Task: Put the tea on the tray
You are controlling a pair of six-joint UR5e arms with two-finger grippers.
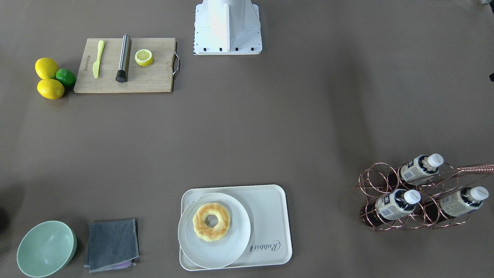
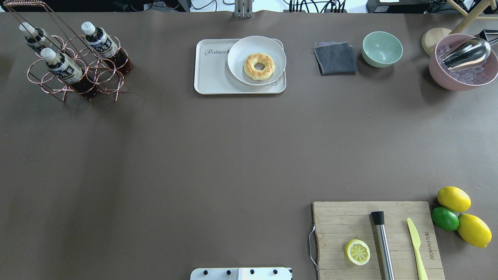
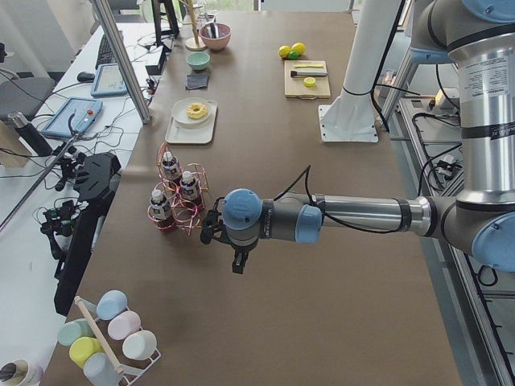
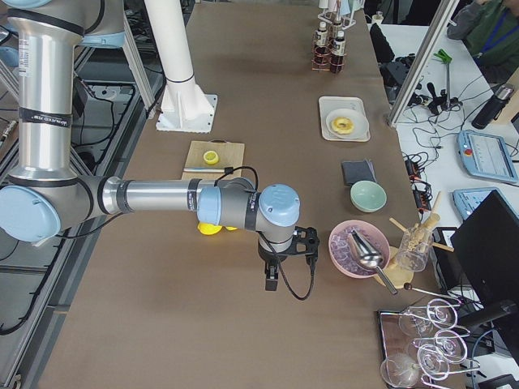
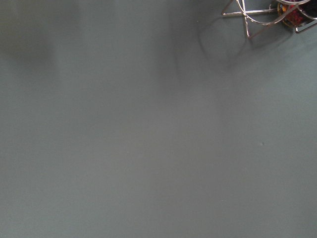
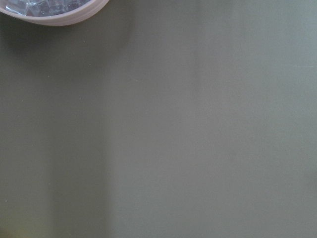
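Note:
Three tea bottles (image 2: 62, 66) (image 2: 99, 39) (image 2: 33, 35) with white caps lie tilted in a copper wire rack (image 2: 58, 83) at the table's far left; they also show in the front view (image 1: 397, 202). The cream tray (image 2: 212, 74) with the "Rabbit" logo sits at the far middle (image 1: 270, 208). My left gripper (image 3: 239, 264) shows only in the left side view, low over the table a little way from the rack; I cannot tell if it is open. My right gripper (image 4: 272, 279) shows only in the right side view, near the pink bowl; I cannot tell its state.
A round white plate (image 2: 237, 50) with a doughnut (image 2: 259, 66) covers the tray's right part. A grey cloth (image 2: 335, 58), green bowl (image 2: 382, 48) and pink ice bowl (image 2: 463, 64) stand at the far right. A cutting board (image 2: 350, 217), lemons (image 2: 453, 198) and lime lie near right.

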